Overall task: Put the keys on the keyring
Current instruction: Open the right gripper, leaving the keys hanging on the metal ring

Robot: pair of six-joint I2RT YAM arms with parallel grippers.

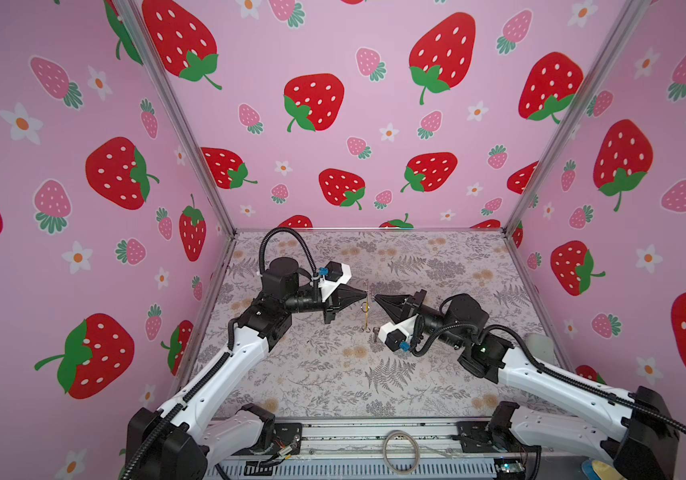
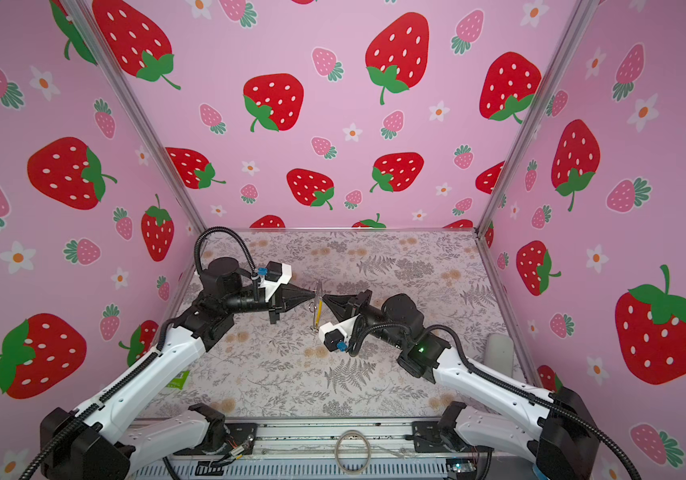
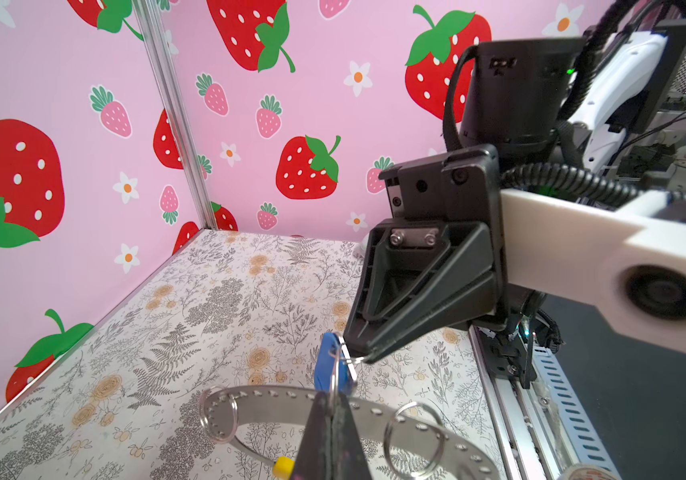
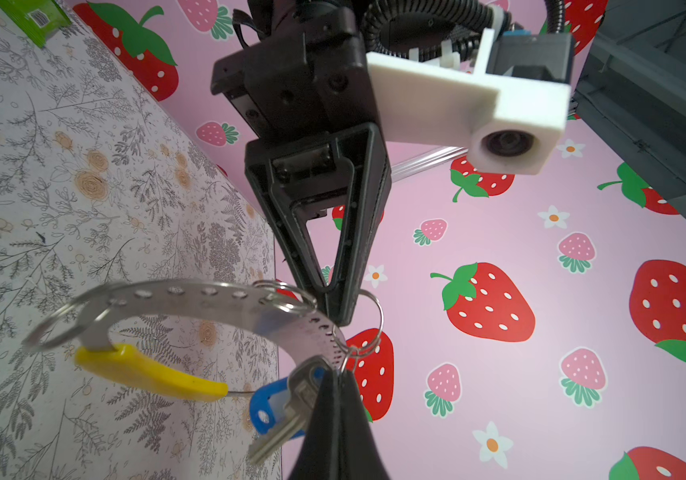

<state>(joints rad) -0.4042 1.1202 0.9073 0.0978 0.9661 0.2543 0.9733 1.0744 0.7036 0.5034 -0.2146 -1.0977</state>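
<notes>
The keyring (image 4: 191, 299) is a grey perforated band with a yellow section (image 4: 146, 374) and small metal loops (image 3: 223, 415). It hangs edge-on above the floral table in both top views (image 1: 366, 309) (image 2: 317, 309). My left gripper (image 3: 335, 401) (image 1: 366, 293) is shut on the band from the left. From the right, my right gripper (image 4: 335, 374) (image 1: 376, 296) is shut on a small loop carrying a key with a blue tag (image 4: 268, 405) (image 3: 326, 365). That loop sits at the band's edge. The two gripper tips almost touch.
A plain pale hoop (image 1: 401, 451) lies on the front rail. A green packet (image 2: 178, 379) rests near the left wall, and a pale grey object (image 1: 541, 345) stands by the right wall. Strawberry-print walls close in three sides.
</notes>
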